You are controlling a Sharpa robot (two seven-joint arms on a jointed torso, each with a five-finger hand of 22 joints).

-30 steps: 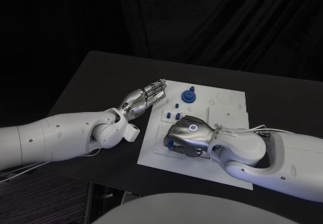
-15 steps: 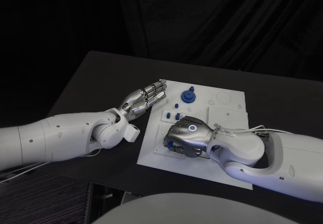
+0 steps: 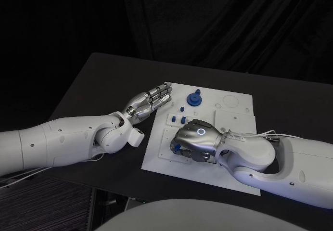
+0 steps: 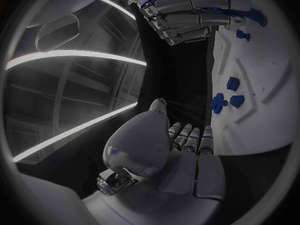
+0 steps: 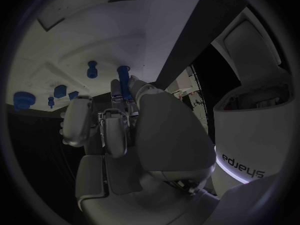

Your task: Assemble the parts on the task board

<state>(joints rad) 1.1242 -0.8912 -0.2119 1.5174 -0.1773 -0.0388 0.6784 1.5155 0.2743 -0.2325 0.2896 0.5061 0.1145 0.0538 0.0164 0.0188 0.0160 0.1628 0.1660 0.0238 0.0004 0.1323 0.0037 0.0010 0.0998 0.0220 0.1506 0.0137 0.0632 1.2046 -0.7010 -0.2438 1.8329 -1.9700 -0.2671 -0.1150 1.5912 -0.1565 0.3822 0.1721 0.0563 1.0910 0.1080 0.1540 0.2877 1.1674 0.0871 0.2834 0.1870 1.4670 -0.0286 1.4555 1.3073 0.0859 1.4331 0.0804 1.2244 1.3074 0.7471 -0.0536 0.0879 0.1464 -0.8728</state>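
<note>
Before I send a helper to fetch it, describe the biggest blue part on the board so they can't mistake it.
Find the white task board in the middle of the black table. Near its far edge, just beyond the fingertips of the left hand, stands a round blue part. It is wide and disc-shaped with a knob rising from it, whereas the other blue parts nearby are small blocks.

The near-left part of the task board (image 3: 208, 168) is covered by the right hand (image 3: 196, 140) in the lower middle of the head view; the parts beneath it are hidden; a blue piece (image 5: 123, 80) is half concealed among the fingers in the right wrist view; whether it is gripped cannot be told.
</note>
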